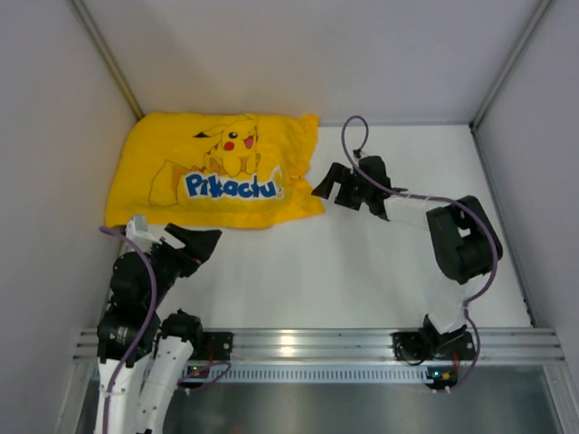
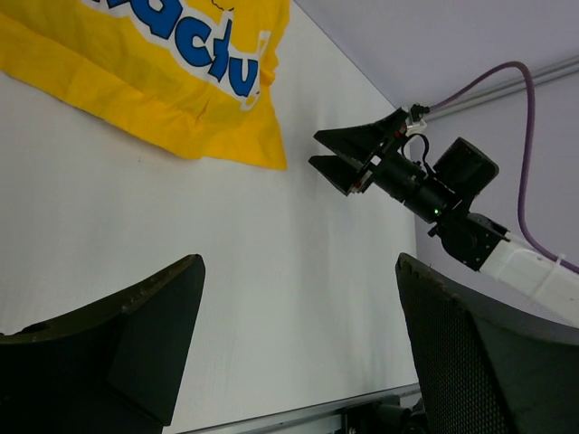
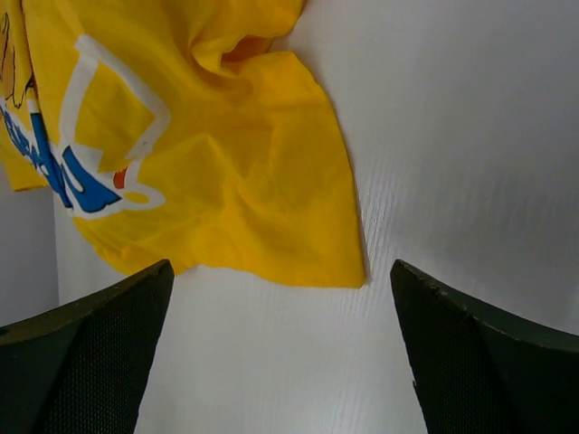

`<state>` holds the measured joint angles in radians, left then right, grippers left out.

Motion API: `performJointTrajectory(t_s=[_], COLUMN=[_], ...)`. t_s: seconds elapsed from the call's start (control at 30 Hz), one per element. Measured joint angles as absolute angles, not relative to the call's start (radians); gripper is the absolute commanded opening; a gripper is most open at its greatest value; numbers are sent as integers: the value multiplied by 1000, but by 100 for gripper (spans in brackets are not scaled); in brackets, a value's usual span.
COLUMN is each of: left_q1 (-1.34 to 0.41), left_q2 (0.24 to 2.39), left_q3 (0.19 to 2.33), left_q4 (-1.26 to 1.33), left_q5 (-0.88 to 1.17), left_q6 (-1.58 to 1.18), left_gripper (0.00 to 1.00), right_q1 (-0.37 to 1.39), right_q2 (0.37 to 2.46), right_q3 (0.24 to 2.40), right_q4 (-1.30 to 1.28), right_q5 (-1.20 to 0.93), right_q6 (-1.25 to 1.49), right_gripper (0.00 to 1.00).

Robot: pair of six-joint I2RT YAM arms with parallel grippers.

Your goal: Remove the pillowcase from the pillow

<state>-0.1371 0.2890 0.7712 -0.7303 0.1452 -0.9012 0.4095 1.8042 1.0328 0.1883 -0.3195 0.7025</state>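
Left gripper (image 1: 204,242) hangs wide open just short of the yellow Pikachu pillowcase (image 1: 181,172), rumpled at the table's (image 1: 362,262) far left; right gripper (image 1: 327,192), fingers spread, sits beside its right edge

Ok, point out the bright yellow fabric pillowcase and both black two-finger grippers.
bright yellow fabric pillowcase (image 1: 226,185), top view, on the blue lettering.
left gripper (image 2: 298,267), left wrist view, between fingertips.
right gripper (image 2: 314,148), left wrist view, between fingertips.
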Motion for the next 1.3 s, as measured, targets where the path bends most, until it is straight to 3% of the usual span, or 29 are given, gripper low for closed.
performJointTrajectory(t_s=[0.43,0.77,0.8,0.87,1.0,1.17,1.3], left_q1=[-137,-137,-137,-137,-137,-137,-137], left_q2=[357,376,376,375,375,378,420], left_q3=[773,773,773,773,773,773,773], left_q4=[-731,-730,-730,-730,-730,-730,-734], left_q5=[168,191,194,199,213,233,246], left_q6=[-831,-824,-825,-827,-834,-834,-815], left_gripper=[90,89,89,89,89,89,89], right_q1=[413,528,534,545,556,556,552], right_q2=[2178,2165,2165,2165,2165,2114,1960], right_q3=[1388,1298,1289,1274,1207,1104,941], right_q4=[291,403,417,439,457,475,441], right_q5=[-365,-415,-425,-448,-463,-443,-372], right_q6=[696,700,702,709,722,744,744], right_gripper=[99,87,84,67,0,0,0])
